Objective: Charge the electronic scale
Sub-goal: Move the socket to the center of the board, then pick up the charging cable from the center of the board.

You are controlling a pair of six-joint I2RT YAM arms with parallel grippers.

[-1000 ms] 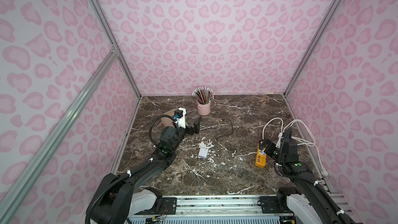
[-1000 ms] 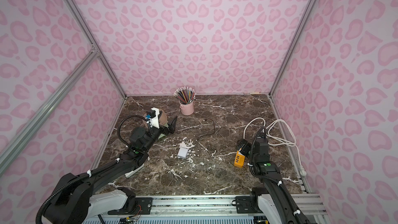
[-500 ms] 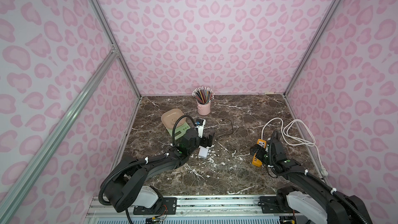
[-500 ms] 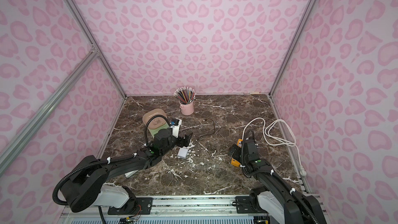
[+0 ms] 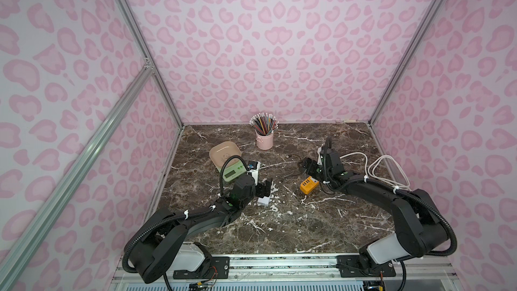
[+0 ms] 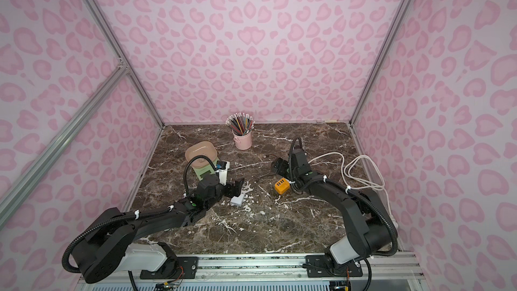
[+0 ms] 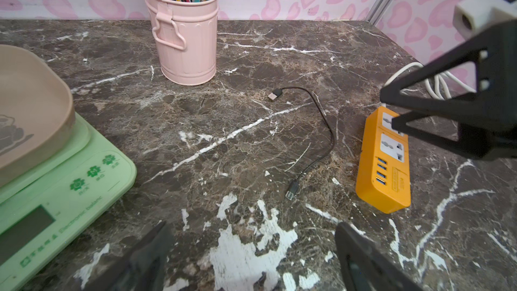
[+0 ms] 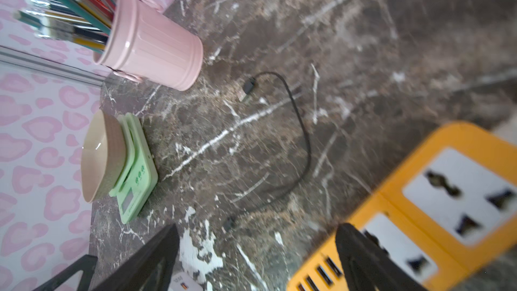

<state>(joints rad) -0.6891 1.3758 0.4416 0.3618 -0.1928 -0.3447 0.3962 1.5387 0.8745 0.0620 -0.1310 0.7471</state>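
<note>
The electronic scale point(image 5: 234, 173) is pale green with a beige tray point(image 5: 225, 152) and stands at the back left in both top views point(image 6: 203, 169). My left gripper point(image 5: 264, 187) hangs open just right of it, over a small white charger block point(image 5: 264, 200). In the left wrist view its fingers point(image 7: 359, 253) frame bare marble, with the scale point(image 7: 64, 180) off to one side. A loose black USB cable point(image 7: 321, 116) lies between the scale and the orange power strip point(image 5: 308, 185). My right gripper point(image 5: 307, 166) is open and empty, above the cable's end behind the strip point(image 8: 419, 214).
A pink pencil cup point(image 5: 264, 139) stands at the back centre. The strip's white cord point(image 5: 387, 163) loops along the right wall. Pink patterned walls enclose the marble table point(image 5: 279, 228) on three sides.
My left arm swung from the scale to the right and forward, over the charger block. My right arm moved left and back, and the orange strip now lies further left.
</note>
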